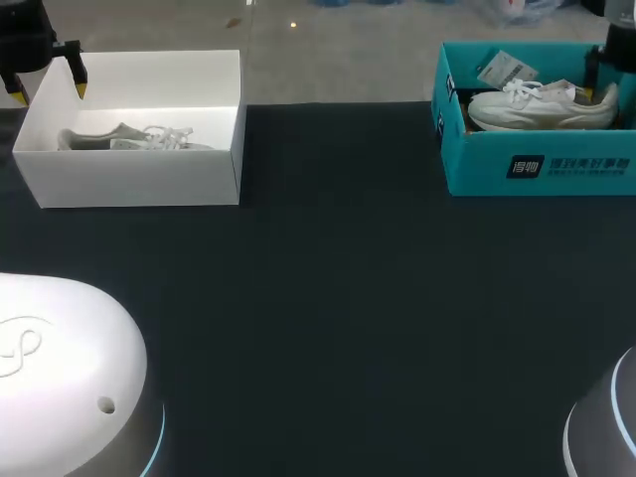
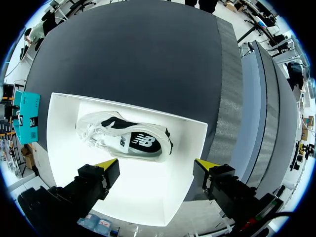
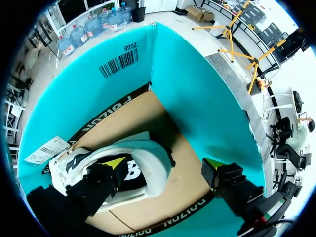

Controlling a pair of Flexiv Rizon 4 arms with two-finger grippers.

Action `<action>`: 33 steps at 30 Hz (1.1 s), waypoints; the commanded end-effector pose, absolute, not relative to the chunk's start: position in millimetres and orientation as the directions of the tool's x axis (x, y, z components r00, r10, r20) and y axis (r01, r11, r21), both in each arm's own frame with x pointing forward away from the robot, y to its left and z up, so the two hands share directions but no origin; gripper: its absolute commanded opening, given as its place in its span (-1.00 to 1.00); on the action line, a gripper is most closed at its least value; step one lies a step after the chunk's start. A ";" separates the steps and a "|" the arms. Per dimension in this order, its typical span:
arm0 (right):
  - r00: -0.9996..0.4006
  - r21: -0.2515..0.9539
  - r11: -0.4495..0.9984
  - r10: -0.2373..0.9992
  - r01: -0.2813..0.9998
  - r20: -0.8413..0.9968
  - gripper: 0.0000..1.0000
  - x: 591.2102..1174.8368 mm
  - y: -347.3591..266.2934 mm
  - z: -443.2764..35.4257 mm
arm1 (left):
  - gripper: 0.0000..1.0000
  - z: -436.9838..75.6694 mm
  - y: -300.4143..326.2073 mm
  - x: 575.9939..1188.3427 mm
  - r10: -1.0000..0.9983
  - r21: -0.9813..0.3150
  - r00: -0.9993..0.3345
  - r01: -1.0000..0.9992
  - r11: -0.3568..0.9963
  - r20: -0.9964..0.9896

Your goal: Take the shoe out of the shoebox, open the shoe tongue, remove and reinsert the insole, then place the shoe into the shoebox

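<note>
A white shoebox (image 1: 139, 179) stands at the table's far left with a white and grey shoe (image 1: 134, 138) lying inside. In the left wrist view that shoe (image 2: 128, 140) sits upright in the white box (image 2: 148, 197), just ahead of my left gripper (image 2: 157, 165), which hangs open above the box. A teal shoebox (image 1: 537, 164) at the far right holds a white shoe (image 1: 542, 104). My right gripper (image 3: 164, 162) is open over this box, one finger above the heel of the shoe (image 3: 148, 153), the other over the cardboard floor (image 3: 187, 168).
A paper tag (image 1: 505, 70) lies in the teal box behind the shoe. Dark tabletop (image 1: 338, 298) stretches between the two boxes and toward me. My arms' rounded bases (image 1: 60, 378) sit at the near corners.
</note>
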State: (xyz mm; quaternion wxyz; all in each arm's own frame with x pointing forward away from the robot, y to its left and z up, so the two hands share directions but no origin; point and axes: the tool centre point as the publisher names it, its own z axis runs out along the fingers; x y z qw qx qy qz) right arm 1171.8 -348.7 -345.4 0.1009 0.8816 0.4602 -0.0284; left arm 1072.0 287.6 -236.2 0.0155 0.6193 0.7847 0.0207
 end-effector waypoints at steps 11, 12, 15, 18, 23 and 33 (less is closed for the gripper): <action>0.539 0.163 -0.516 0.825 0.841 -0.169 1.00 1163.3 -355.8 -364.3 | 1.00 -235.6 288.3 1072.3 0.973 0.051 -0.231 0.972 0.231 0.002; 0.538 0.162 -0.516 0.825 0.841 -0.170 1.00 1163.1 -355.7 -365.2 | 1.00 -235.6 288.3 1072.3 0.973 0.051 -0.231 0.972 0.231 0.002; 0.542 0.151 -0.522 0.821 0.840 -0.178 0.83 1163.0 -356.2 -369.3 | 1.00 -235.6 288.3 1072.3 0.973 0.051 -0.231 0.972 0.231 0.002; 0.544 0.147 -0.524 0.818 0.839 -0.188 -0.04 1164.1 -356.6 -372.4 | 1.00 -235.6 288.3 1072.3 0.973 0.051 -0.231 0.972 0.231 0.002; 0.543 0.146 -0.523 0.814 0.840 -0.208 -0.57 1166.4 -356.6 -372.2 | 1.00 -235.6 288.3 1072.3 0.973 0.051 -0.231 0.972 0.231 0.002; 0.540 0.149 -0.519 0.800 0.841 -0.262 -1.00 1169.0 -359.8 -372.4 | 1.00 -235.6 288.3 1072.3 0.973 0.051 -0.231 0.972 0.231 0.002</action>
